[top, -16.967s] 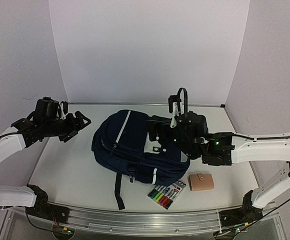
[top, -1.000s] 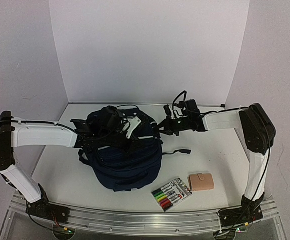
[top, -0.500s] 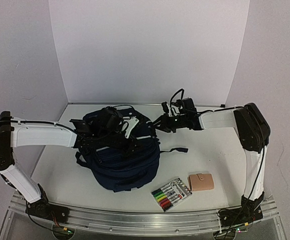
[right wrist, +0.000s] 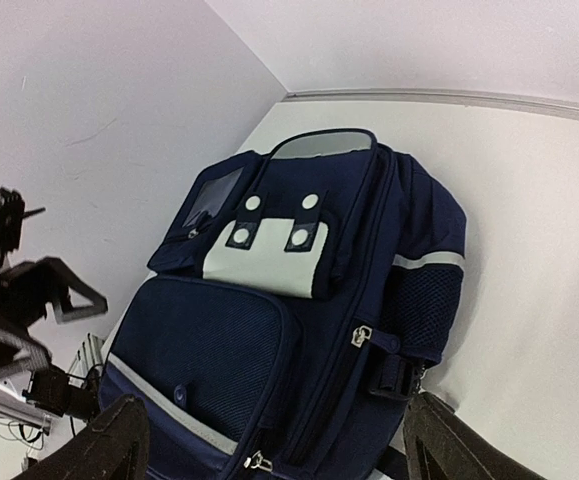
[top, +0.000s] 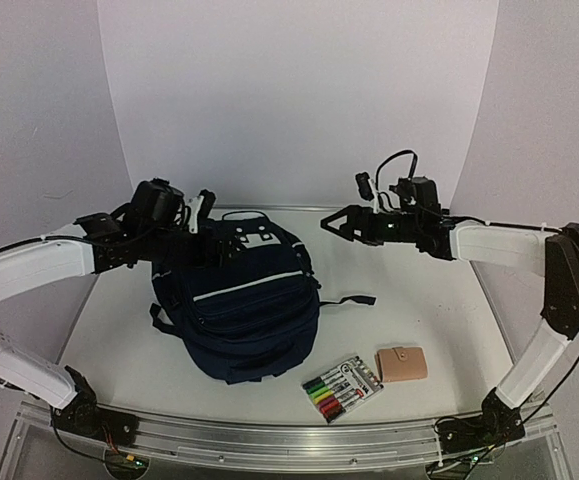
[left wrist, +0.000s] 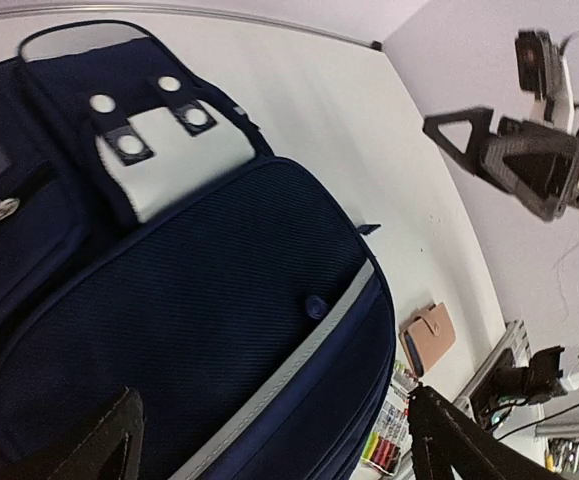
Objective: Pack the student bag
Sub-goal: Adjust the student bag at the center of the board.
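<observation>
The student bag (top: 249, 310), navy blue with grey stripes, lies on the table with its front up and its light grey patch (top: 257, 238) toward the back wall. It fills the left wrist view (left wrist: 199, 300) and most of the right wrist view (right wrist: 299, 300). My left gripper (top: 201, 212) hovers open above the bag's back left corner, fingers (left wrist: 99, 445) wide apart with nothing between them. My right gripper (top: 344, 222) hangs open in the air just right of the bag's top, and its fingers (right wrist: 104, 450) are empty too.
A pack of coloured markers (top: 341, 386) and a tan wallet (top: 402, 364) lie near the front edge, right of the bag. One dark strap (top: 354, 300) trails to the right from the bag. White walls close in the back and sides.
Both grippers have opened, let go of the bag and lifted up and apart. The bag has settled flat, its front patch now uncovered.
</observation>
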{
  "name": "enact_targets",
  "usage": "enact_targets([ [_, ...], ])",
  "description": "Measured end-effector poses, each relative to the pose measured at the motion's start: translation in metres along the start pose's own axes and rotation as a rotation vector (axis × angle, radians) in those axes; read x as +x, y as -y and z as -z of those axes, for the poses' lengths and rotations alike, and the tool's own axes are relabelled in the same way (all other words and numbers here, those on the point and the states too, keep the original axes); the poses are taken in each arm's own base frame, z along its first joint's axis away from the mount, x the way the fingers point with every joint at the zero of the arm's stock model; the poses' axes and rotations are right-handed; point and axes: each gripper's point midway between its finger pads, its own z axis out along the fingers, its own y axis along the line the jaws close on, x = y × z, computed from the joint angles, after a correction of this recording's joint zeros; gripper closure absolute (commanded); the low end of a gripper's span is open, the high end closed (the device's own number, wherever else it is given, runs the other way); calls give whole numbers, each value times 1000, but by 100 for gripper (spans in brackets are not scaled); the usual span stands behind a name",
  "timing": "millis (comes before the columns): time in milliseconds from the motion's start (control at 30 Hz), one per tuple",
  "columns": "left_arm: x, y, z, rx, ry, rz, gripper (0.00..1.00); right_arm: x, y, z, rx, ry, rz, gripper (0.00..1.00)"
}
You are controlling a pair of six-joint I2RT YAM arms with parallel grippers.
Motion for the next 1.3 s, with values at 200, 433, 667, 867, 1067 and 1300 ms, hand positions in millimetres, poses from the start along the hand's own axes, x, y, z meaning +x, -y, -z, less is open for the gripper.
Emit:
enact_targets([
  [200,27,-36,10,-84,-42,169,4,35,-3,-9,-16,-88,-5,33],
  [433,59,-78,4,-189,-100,303,13,73,-17,-40,-68,-192,1,34],
  [667,67,-89,-5,-233,-123,325,20,92,-31,-56,-102,-244,14,44],
  [867,64,-95,-12,-238,-114,313,32,95,-36,-62,-112,-252,29,59],
  [1067,54,-108,-30,-205,-113,305,37,100,-37,-58,-105,-249,33,62],
  [1300,19,-111,-72,-101,-142,256,41,117,-55,-31,-65,-239,38,62],
])
